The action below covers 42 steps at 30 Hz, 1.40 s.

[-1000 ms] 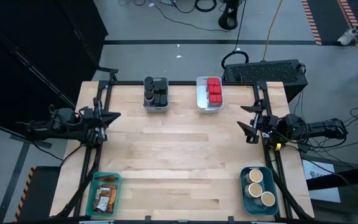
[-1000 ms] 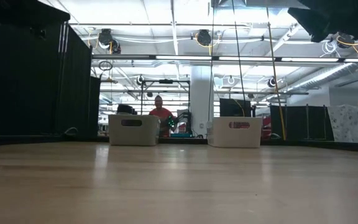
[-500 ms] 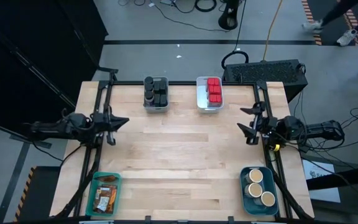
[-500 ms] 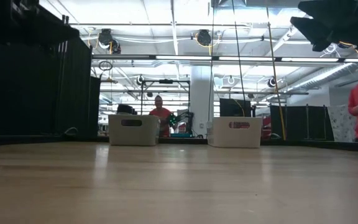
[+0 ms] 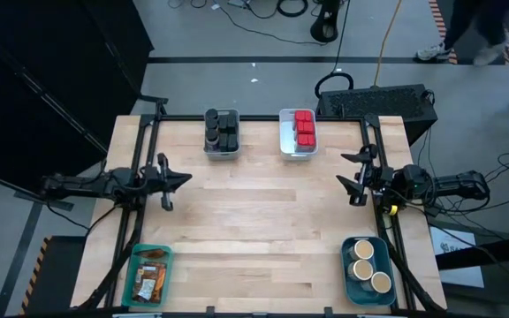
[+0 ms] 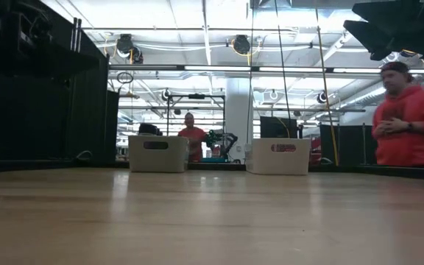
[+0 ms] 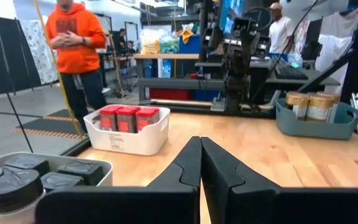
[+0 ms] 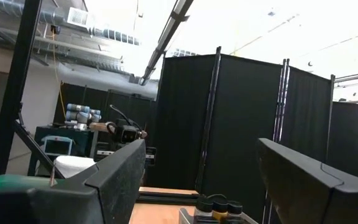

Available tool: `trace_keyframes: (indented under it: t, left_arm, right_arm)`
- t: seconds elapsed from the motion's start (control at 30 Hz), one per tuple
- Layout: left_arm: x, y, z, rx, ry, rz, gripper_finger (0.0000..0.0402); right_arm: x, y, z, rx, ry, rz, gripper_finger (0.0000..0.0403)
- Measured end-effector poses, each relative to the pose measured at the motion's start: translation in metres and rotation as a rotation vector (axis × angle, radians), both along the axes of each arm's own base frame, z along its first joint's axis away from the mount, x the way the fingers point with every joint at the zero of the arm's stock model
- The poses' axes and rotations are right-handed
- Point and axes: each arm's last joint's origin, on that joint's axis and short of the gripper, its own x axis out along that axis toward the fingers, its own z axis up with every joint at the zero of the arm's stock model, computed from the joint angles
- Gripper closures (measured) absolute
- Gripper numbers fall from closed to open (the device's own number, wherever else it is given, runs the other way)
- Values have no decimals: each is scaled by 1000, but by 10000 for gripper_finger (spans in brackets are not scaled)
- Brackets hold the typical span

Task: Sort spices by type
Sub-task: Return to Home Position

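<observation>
All the spices sit in bins. Dark cylindrical jars (image 5: pixel 222 130) fill a grey bin at the far edge, and red tins (image 5: pixel 305 127) fill the white bin (image 5: pixel 285 141) beside it. Printed packets (image 5: pixel 150 276) lie in a teal bin at the near left corner. Tan-topped jars (image 5: pixel 368 265) stand in a blue bin at the near right. My left gripper (image 5: pixel 180 179) is shut and hovers over the table's left part, holding nothing; its wrist view shows the fingers closed together (image 7: pixel 201 149). My right gripper (image 5: pixel 349 182) hangs open by the right edge, its fingers wide apart (image 8: pixel 201 146).
The two far bins show in the low view as a grey bin (image 6: pixel 158 153) and a white bin (image 6: pixel 278 156). Bare wood lies between the four bins. A person in a red hoodie (image 6: pixel 409 121) stands beyond the table on the right, and another person (image 6: pixel 192 136) is farther off.
My left gripper has swung out from the left edge toward the table's right, a little nearer the near edge. The right arm has kept still. A person in red has walked into the low view from the right.
</observation>
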Motion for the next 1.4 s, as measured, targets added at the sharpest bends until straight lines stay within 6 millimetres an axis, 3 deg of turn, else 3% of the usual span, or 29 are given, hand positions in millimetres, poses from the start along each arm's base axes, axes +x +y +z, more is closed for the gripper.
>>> trace_keyframes:
  t: [0.93, 1.13, 1.4]
  left_arm:
    - [0, 0, -1, 8, 9, 10, 393]
    - [0, 0, -1, 7, 10, 12, 393]
    - [0, 0, -1, 7, 11, 13, 393]
  right_arm:
    - [2, 0, -5, 46, 48, 18, 116]
    - [2, 0, -5, 45, 53, 18, 156]
    - [4, 0, -8, 39, 88, 18, 254]
